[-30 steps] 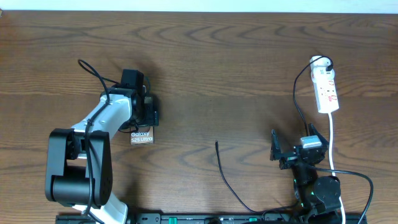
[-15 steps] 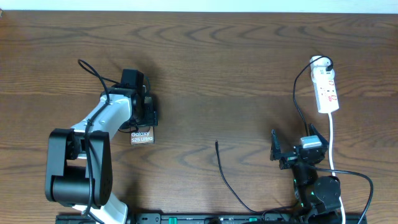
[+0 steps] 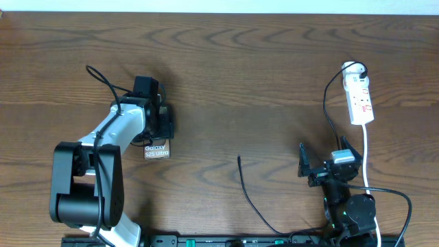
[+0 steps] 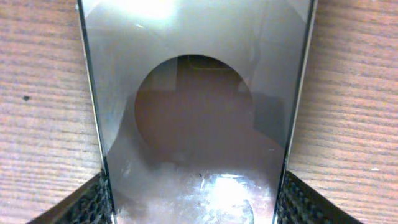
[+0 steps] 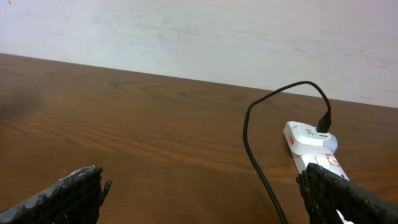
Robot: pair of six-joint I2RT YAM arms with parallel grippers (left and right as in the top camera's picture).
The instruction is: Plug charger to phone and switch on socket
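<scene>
**Overhead layout: phone at left, socket at right, charger between**
The left gripper (image 3: 163,130) stands over the far end of the phone (image 3: 156,151); the lettered near end shows below it. The right gripper (image 3: 324,158), fingers spread wide, sits near the front edge of the table (image 3: 226,82), with the socket (image 3: 359,101) beyond it. The free tip of the charger (image 3: 244,184) lies on bare wood between the two grippers, well apart from the phone.

Ahead-left of the right gripper (image 5: 211,199), bare tabletop (image 5: 124,112) is offered; ahead-right, passage is barred by the charger (image 5: 247,134) and socket (image 5: 309,144).
</scene>
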